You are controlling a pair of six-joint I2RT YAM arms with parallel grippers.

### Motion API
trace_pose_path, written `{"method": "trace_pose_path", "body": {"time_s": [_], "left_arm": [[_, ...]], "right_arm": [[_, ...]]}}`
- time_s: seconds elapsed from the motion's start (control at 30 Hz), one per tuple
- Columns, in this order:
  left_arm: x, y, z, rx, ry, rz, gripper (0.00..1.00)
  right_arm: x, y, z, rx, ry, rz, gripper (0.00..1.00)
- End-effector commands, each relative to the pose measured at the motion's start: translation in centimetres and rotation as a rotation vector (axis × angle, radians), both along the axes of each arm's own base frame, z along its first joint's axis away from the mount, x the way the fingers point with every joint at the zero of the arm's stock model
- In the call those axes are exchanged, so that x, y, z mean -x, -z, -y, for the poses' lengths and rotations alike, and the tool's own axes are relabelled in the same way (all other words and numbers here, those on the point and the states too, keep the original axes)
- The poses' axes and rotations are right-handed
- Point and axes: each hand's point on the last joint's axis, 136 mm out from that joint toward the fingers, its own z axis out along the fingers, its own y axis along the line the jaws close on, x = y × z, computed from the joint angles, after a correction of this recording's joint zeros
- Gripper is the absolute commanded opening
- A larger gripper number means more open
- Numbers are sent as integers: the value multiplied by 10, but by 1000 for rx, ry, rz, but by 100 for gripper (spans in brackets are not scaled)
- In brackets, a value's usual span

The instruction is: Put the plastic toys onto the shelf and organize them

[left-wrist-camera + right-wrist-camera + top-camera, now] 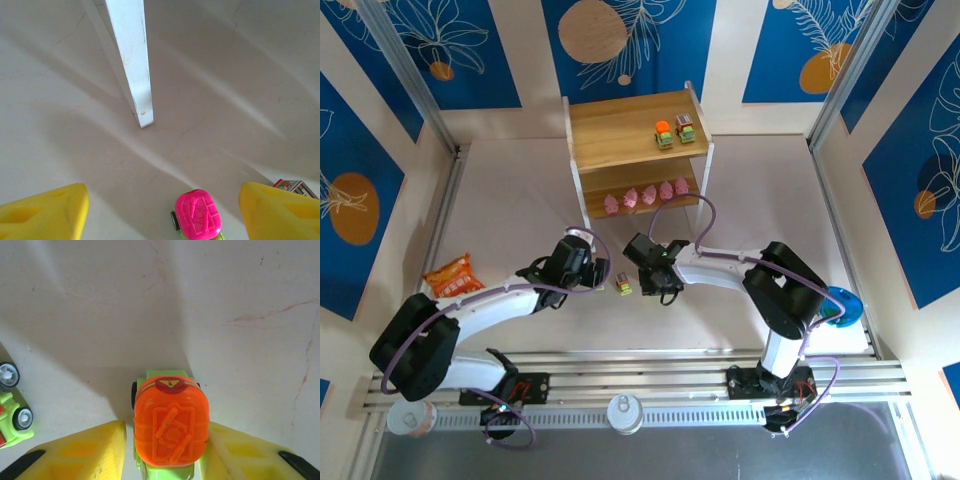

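Fingers [100,452] of the right gripper [166,427] first. How do they stand?

They sit close on either flank of an orange-topped car [171,427], which stands on its wheels on the white table [240,300]. One pad looks to touch it, but whether they truly pinch it I cannot tell. The wheels of another little car [12,407] show just off to one side, apart from it.

And the left gripper [162,192]?

Its yellow fingers [45,212] are spread wide and hold nothing. A magenta-topped car [197,215] rests on the table between them, touching neither. Beyond it a white leg [135,65] of the shelf [635,125] comes down to the table.

What does the top view add?

Both grippers hang low over the table just in front of the shelf, and a grey-topped car [623,290] lies between them. The shelf's upper board carries two more cars [663,135] side by side near its right end. The lower board holds five pink figurines [646,197] in a row. An orange snack bag [453,275] lies beside the left arm, and a blue bowl [842,305] sits beside the right.
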Motion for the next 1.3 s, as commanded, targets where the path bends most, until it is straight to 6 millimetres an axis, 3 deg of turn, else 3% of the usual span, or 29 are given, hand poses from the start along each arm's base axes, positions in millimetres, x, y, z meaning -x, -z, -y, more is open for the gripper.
{"method": "trace_pose_path", "body": {"time_s": [0.0,0.3,0.7,0.93,1.27], "left_arm": [[-8,-11,4,36,-12,12,79],[-8,-11,4,38,-11,12,79],[-8,-12,6,50,1,10,79],[-5,-12,24,97,84,-3,78],[-1,-17,34,138,134,8,78]], "right_arm": [[7,12,8,26,6,-42,41],[8,16,10,29,7,-51,41],[5,0,9,54,-18,-15,33],[1,-36,10,62,-49,46,33],[1,-108,12,29,-91,146,34]]}}
